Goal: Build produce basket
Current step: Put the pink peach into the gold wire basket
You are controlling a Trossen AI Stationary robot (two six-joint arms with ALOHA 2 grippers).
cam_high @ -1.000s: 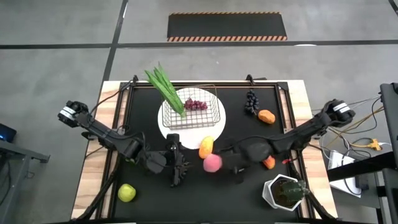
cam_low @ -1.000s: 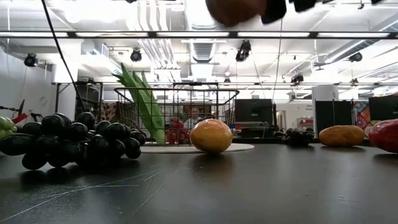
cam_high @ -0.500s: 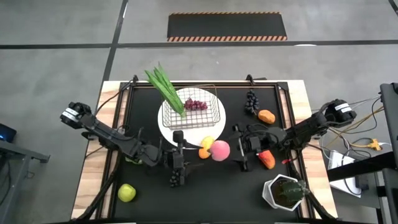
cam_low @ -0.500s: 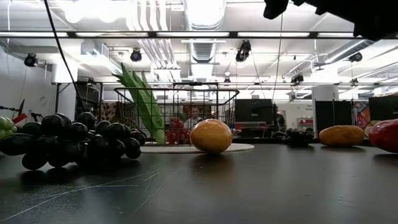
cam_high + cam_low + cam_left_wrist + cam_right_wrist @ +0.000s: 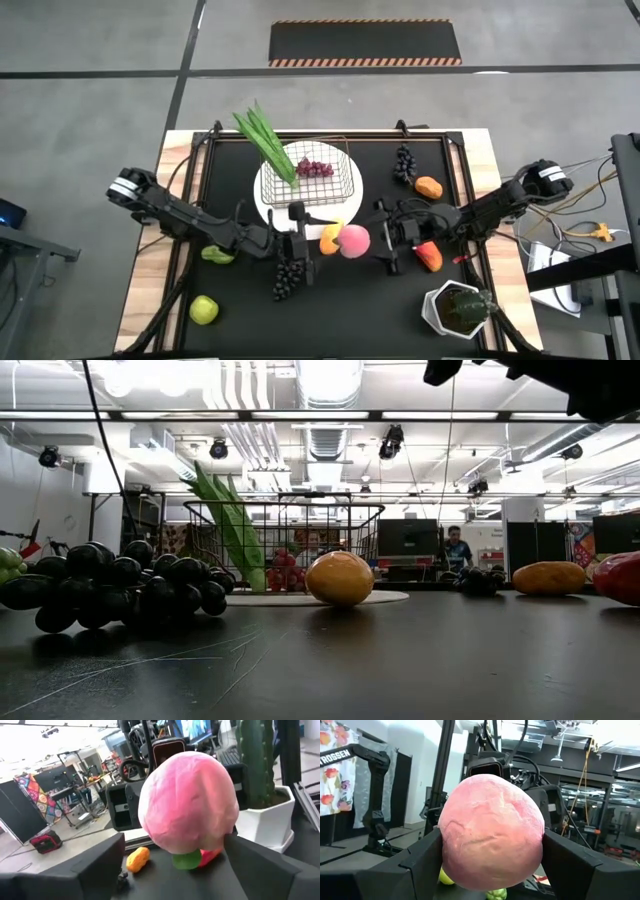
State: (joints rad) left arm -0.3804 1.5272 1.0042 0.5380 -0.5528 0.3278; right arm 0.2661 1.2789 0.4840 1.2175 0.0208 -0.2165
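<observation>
**Peach held in mid-air between the two grippers, near the plate's near rim**

High view: the right gripper (image 5: 374, 244) and the left gripper (image 5: 314, 240) face each other across the middle of the table, with the pink peach (image 5: 353, 241) between them. The basket (image 5: 272, 188) stands on the white plate (image 5: 352, 207) just beyond them. It holds a purple grape bunch (image 5: 315, 168), and the leafy stalks (image 5: 264, 139) lean out over its far left corner.

Right wrist view: the peach fills the gap between this arm's fingers (image 5: 422, 865), which press on both its sides.

Left wrist view: the same peach sits ahead of the left fingers (image 5: 100, 857), which stand spread. One shows a gap to the fruit; the other appears to meet its edge, though the angle is poor.

Low view: the peach is not in the picture, only dark arm parts cut off at the top right, so it is off the table. This view alone shows the mango (image 5: 340, 578) resting on the table against the plate's rim; from above it is half hidden under the left gripper.

Loose produce:
- a dark grape bunch (image 5: 287, 280) near of the left gripper
- a green grape bunch and a yellow-green fruit to the left
- a red-orange fruit (image 5: 430, 256) partly under the right arm
- an orange fruit (image 5: 429, 187) and a second dark bunch (image 5: 404, 163) at the far right
</observation>
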